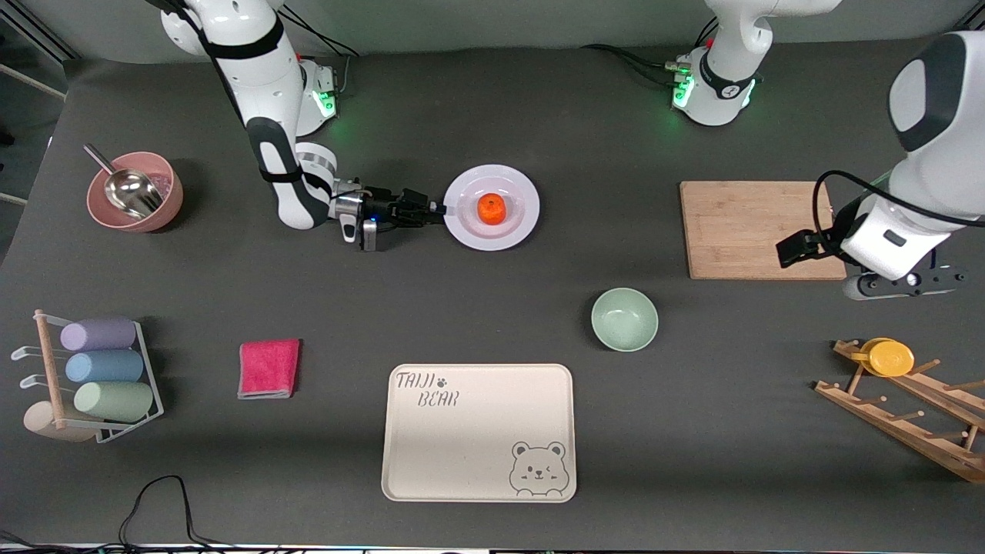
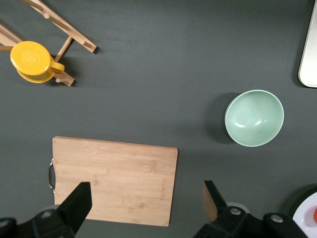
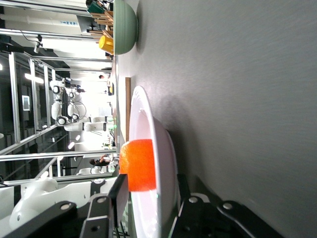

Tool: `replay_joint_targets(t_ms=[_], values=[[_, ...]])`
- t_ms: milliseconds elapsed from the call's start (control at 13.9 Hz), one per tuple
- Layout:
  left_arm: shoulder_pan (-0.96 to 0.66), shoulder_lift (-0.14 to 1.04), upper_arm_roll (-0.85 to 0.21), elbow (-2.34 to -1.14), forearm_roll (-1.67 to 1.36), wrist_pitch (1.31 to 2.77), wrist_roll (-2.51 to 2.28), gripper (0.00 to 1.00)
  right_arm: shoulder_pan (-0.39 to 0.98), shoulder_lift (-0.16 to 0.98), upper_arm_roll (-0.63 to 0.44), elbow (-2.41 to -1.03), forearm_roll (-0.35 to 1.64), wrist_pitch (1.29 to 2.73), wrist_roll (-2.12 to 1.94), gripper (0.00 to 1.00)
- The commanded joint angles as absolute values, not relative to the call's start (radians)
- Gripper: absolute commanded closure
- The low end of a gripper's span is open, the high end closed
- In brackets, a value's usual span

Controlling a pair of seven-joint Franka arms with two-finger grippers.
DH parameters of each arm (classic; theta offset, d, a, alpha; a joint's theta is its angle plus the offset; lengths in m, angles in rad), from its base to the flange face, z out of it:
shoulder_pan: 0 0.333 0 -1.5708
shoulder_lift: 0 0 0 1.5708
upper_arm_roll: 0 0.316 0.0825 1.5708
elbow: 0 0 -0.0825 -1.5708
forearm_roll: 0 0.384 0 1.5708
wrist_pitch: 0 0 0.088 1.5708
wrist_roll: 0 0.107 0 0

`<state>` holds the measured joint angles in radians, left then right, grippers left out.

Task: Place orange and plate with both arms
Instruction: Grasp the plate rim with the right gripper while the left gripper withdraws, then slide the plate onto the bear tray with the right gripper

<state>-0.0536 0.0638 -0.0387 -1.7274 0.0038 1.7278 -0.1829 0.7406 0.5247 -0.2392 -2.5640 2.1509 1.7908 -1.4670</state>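
The orange [image 1: 491, 208] sits in the middle of the white plate [image 1: 519, 187], and the plate lies flat on the dark table [image 1: 492, 308], roughly midway between the two arm bases and farther from the front camera than the green bowl [image 1: 624, 318]. Your right gripper [image 1: 439, 208] is down at table height on the plate's edge toward the right arm's end; the right wrist view shows its fingers [image 3: 120, 191] still open around the rim [image 3: 167, 198], one above and one below it. The orange [image 3: 138, 165] rests just past that upper finger, inside the plate.

Your left gripper [image 2: 146, 201] hangs in the air over the edge of the wooden cutting board [image 1: 750, 228], with its fingers [image 2: 79, 201] spread wide and nothing between them.

Nearer the front camera lies the cream bear tray [image 1: 479, 432], with a folded pink cloth [image 1: 268, 368] beside it. At the right arm's end you have a pink bowl [image 1: 158, 204] holding a metal scoop [image 1: 127, 188], and a wire rack of pastel cups [image 1: 104, 368]. At the left arm's end a yellow cup [image 1: 889, 357] sits on a wooden peg rack [image 1: 912, 419].
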Motion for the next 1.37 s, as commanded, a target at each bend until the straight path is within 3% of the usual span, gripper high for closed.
replay_joint_targets(t_ms=[0,144,360,719,935,1295], values=[[0.014,0.063,-0.115,-1.692,0.032,1.689,-0.179,0.0,0.756,0.569,-0.215,-2.53,2.207,1.787,-1.491,0.53],[0.017,0.061,-0.129,-1.692,0.046,1.687,-0.189,0.0,0.756,0.571,-0.215,-2.528,2.207,1.787,-1.491,0.55],[-0.012,0.058,-0.109,-1.689,0.051,1.677,-0.193,0.0,0.755,0.571,-0.215,-2.528,2.207,1.787,-1.491,0.71],[-0.083,0.014,0.04,-1.689,0.07,1.605,-0.172,0.0,0.747,0.551,-0.216,-2.528,2.198,1.786,-1.465,0.98],[-0.003,-0.002,-0.023,-1.7,0.08,1.601,-0.17,0.0,0.726,0.49,-0.216,-2.531,2.18,1.787,-1.41,1.0],[0.005,0.008,-0.037,-1.678,0.086,1.598,-0.173,0.0,0.576,0.255,-0.218,-2.53,1.857,1.834,-1.203,1.0]])
